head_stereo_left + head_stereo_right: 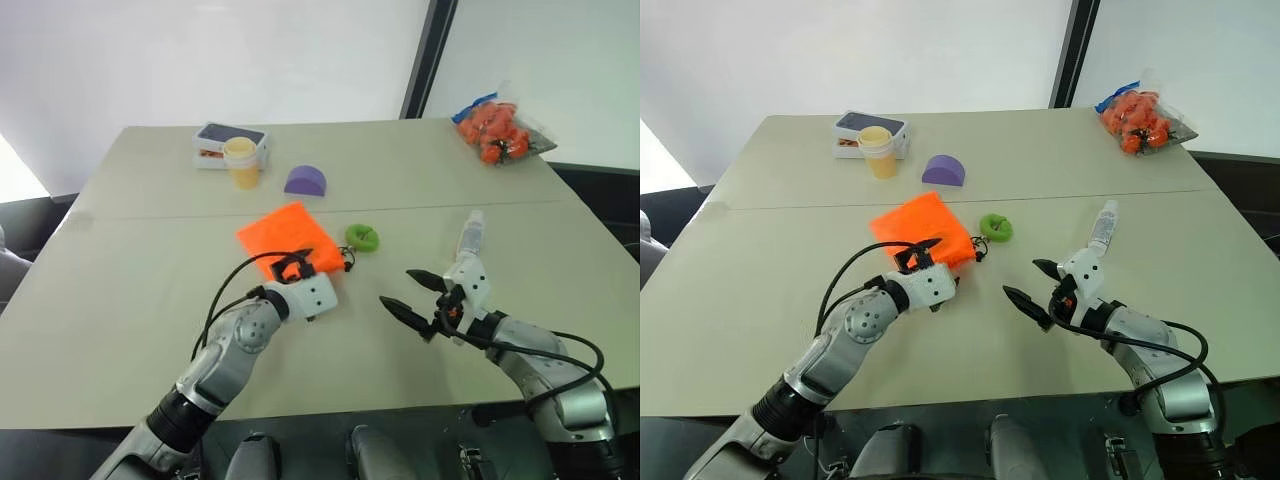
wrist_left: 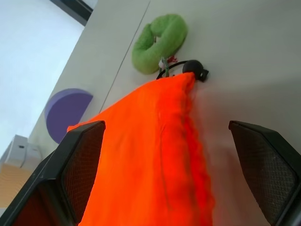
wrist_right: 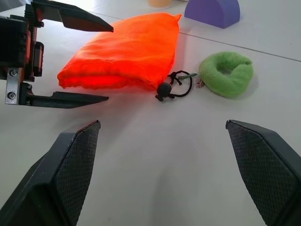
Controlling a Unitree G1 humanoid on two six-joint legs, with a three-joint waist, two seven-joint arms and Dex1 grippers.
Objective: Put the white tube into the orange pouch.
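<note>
The orange pouch [image 1: 288,236] lies flat in the middle of the table, its dark cord and toggle [image 3: 165,88] at the corner near the green ring. My left gripper [image 2: 167,123] is open, one black finger on each side of the pouch's near edge. The white tube [image 1: 471,232] lies on the table to the right, just beyond my right hand, which covers its near end. My right gripper [image 1: 397,286] hangs open and empty over bare table, right of the pouch and pointing toward it.
A green fuzzy ring [image 1: 362,237] sits beside the pouch's cord. Farther back are a purple half-dome [image 1: 305,180], a pale yellow cup [image 1: 240,161] and a white box [image 1: 215,150]. A clear bag of orange-red items [image 1: 497,128] lies at the far right corner.
</note>
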